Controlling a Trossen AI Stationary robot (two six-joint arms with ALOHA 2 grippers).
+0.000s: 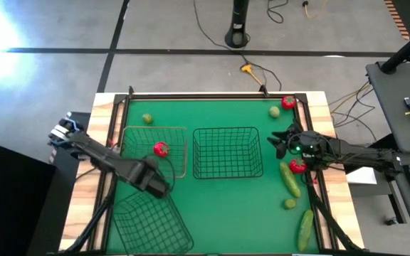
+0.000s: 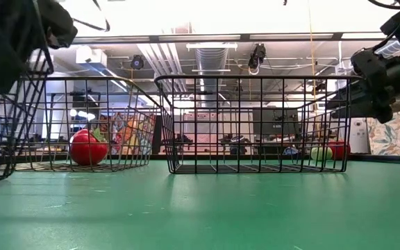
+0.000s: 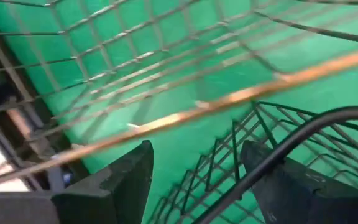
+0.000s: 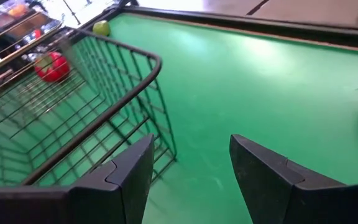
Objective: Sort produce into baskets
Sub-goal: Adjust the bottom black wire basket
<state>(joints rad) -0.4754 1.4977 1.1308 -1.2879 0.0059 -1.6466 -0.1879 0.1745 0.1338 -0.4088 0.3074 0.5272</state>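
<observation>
Left gripper (image 1: 164, 179) spread, empty, between brownish basket (image 1: 177, 130) holding a tomato (image 1: 161, 149) and near-left dark basket (image 1: 145, 225). Right gripper (image 1: 278, 143) spread, empty, beside middle basket (image 1: 228, 153); second tomato (image 1: 297, 166) just behind.

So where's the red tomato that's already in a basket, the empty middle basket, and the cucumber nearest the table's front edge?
red tomato (image 1: 161, 149), high view, middle of the fruit.
middle basket (image 1: 228, 131), high view, its far rim.
cucumber (image 1: 305, 229), high view, middle of its length.
</observation>
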